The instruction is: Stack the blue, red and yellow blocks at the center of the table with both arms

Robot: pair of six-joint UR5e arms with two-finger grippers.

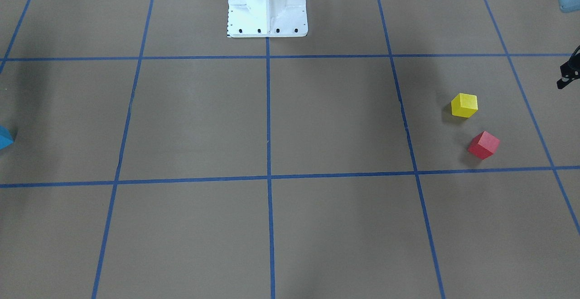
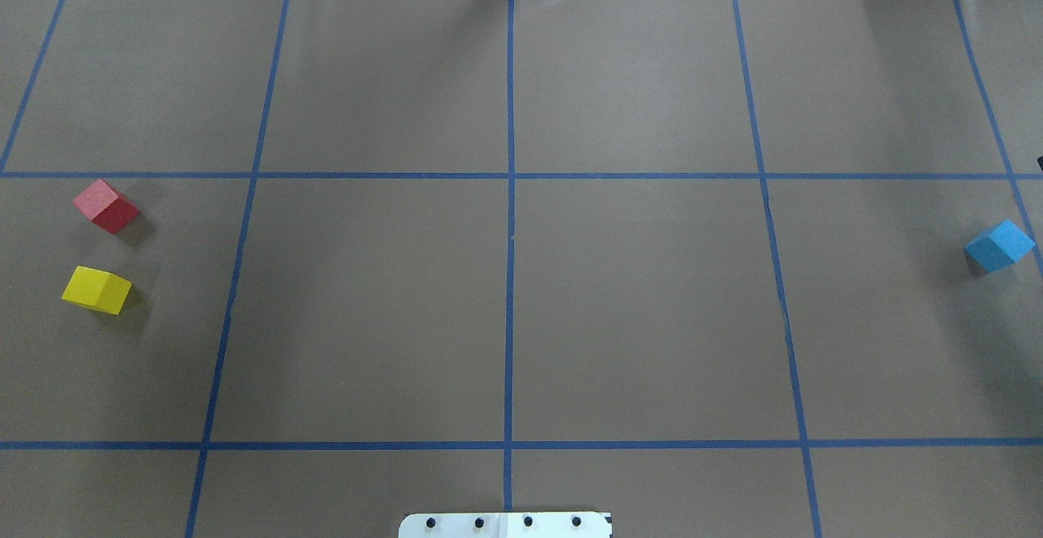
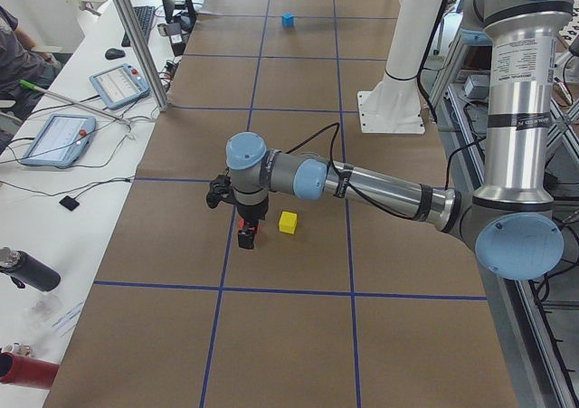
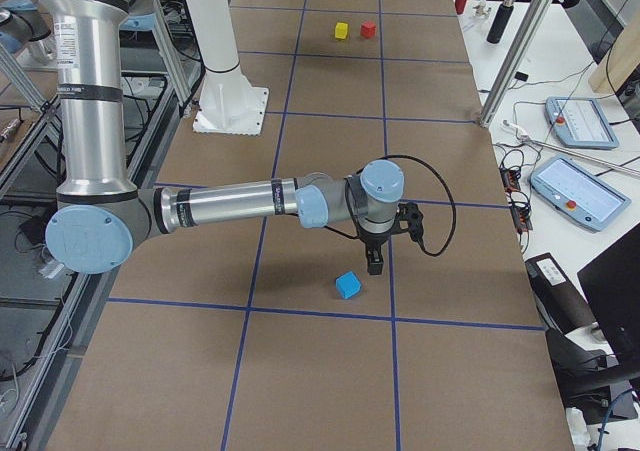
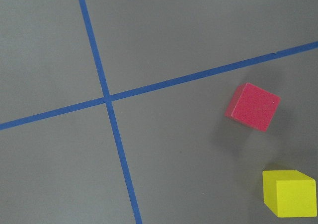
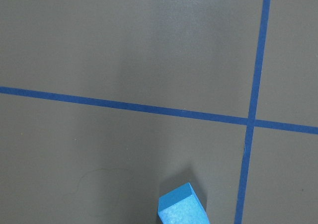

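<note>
On matte brown paper (image 2: 367,293), red cube (image 2: 106,205), yellow cube (image 2: 96,289), blue cube (image 2: 1000,245).

The left arm (image 3: 380,189) stretches out level, its wrist stacked right above the jaws and the left gripper (image 3: 246,237) pointing down. The right arm (image 4: 230,205) is posed alike, with the right gripper (image 4: 374,263) pointing down. From here I can't make out either jaw gap.
</note>
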